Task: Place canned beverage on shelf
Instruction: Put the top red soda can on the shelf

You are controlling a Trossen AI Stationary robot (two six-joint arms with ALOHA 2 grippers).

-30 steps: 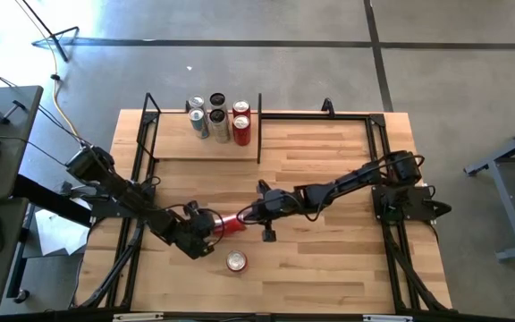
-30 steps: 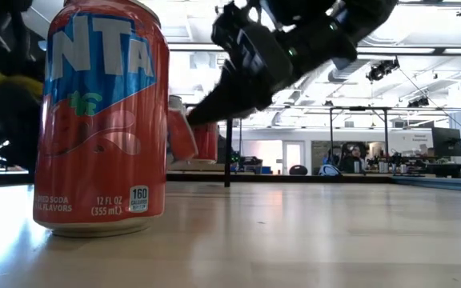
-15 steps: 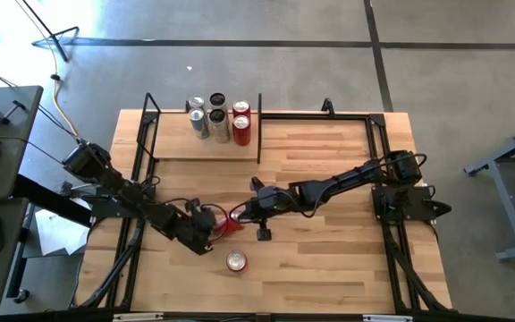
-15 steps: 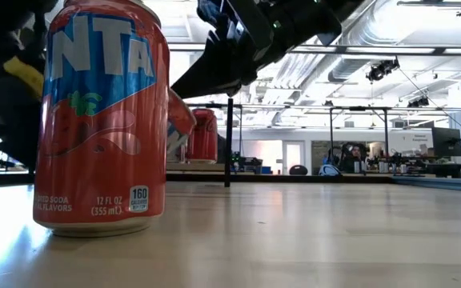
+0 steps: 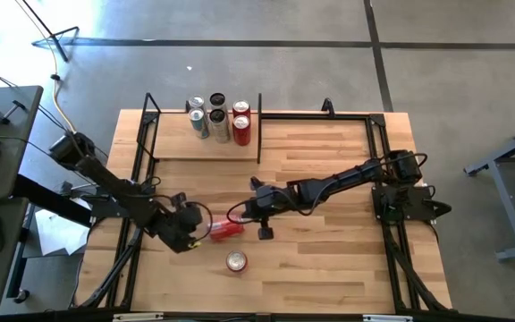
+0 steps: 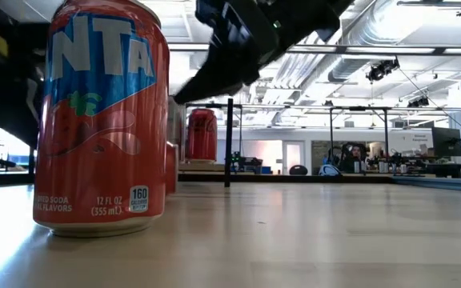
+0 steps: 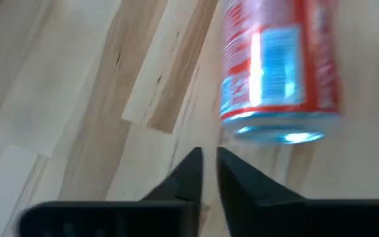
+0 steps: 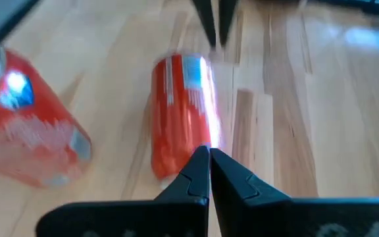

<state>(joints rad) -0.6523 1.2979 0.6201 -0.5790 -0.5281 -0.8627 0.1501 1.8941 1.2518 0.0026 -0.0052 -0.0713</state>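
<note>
A red can [image 5: 226, 228] lies on its side on the worktop [image 5: 329, 268], between the two grippers; neither holds it. The left gripper [image 5: 197, 229] sits just beside one end of the can; in the left wrist view its fingers [image 7: 189, 172] stand nearly together with a thin gap, gripping nothing, and the can's end [image 7: 278, 131] lies just ahead of the tips. The right gripper [image 5: 237, 216] reaches in from the other side, its tips close by the can's far end; in the right wrist view its fingers [image 8: 199, 172] are pressed closed, empty, with the lying can [image 8: 181, 112] just beyond them; whether the tips touch the can I cannot tell.

A second red can [image 5: 236, 261] stands upright nearer the worktop's front edge, apart from the first; in the low view it fills the left side [image 6: 102, 120].

The shelf [image 5: 173, 148] lies at the back left of the worktop with black rods at its ends; on it stands a cluster of cans [image 5: 217, 121], some silver, two red.
</note>
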